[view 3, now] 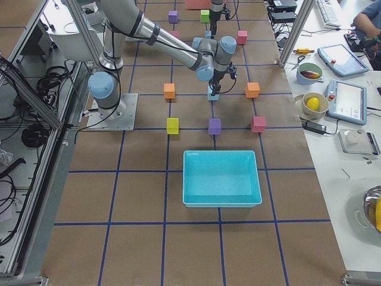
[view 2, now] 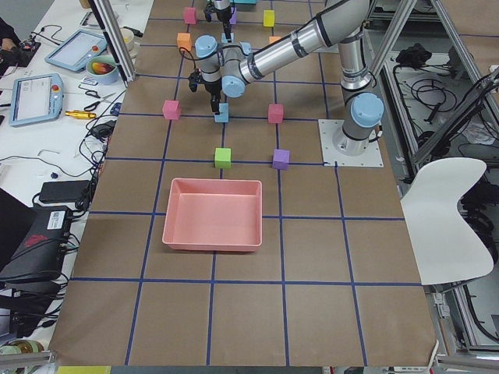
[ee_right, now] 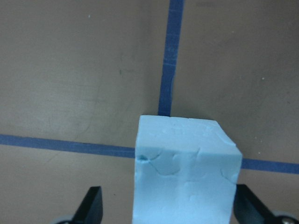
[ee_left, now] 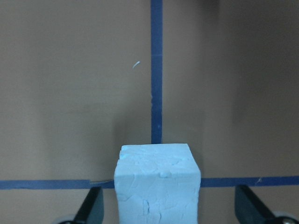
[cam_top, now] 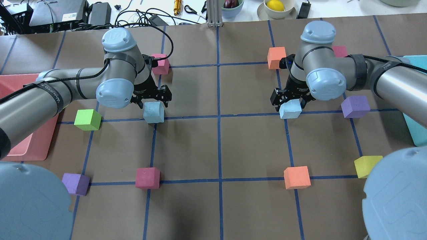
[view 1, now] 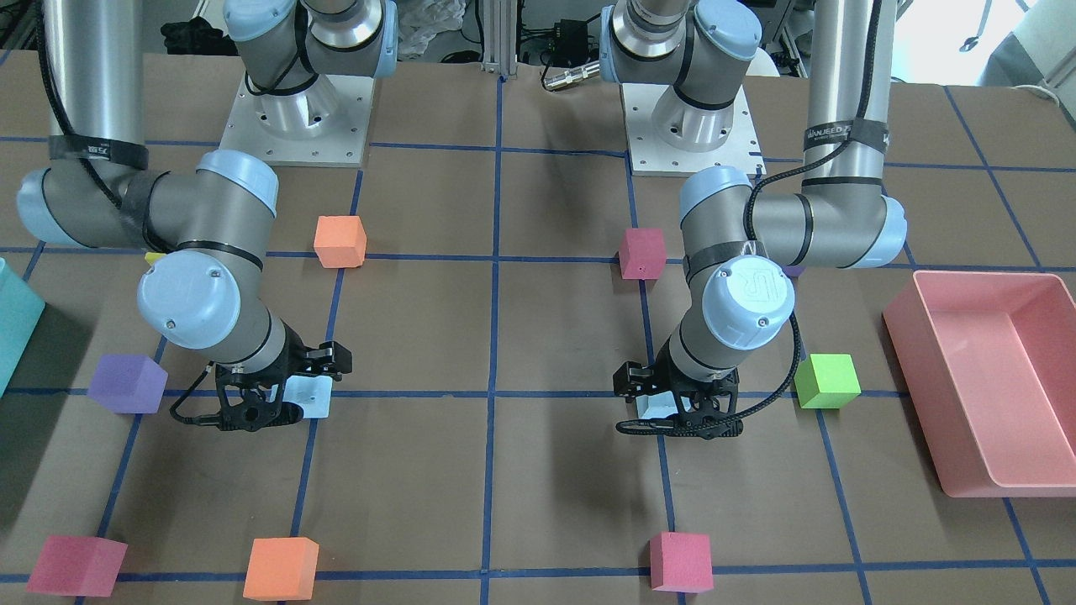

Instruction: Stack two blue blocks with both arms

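Observation:
Two pale blue blocks rest on the brown table at blue tape crossings. One blue block (cam_top: pixel 153 112) lies under my left gripper (cam_top: pixel 151 102). In the left wrist view this block (ee_left: pixel 158 184) sits between the fingers (ee_left: pixel 92 207), with a gap on each side. The other blue block (cam_top: pixel 290 109) lies under my right gripper (cam_top: pixel 290 101). In the right wrist view it (ee_right: pixel 187 172) stands between the spread fingers (ee_right: pixel 91 205). Both grippers are open and low over their blocks.
Near the left block are a green cube (cam_top: pixel 87 119) and a magenta cube (cam_top: pixel 160 64). Near the right block are a purple cube (cam_top: pixel 355 106) and an orange cube (cam_top: pixel 276 57). A pink bin (cam_top: pixel 20 146) and a teal bin (cam_top: pixel 413 126) stand at the table's ends.

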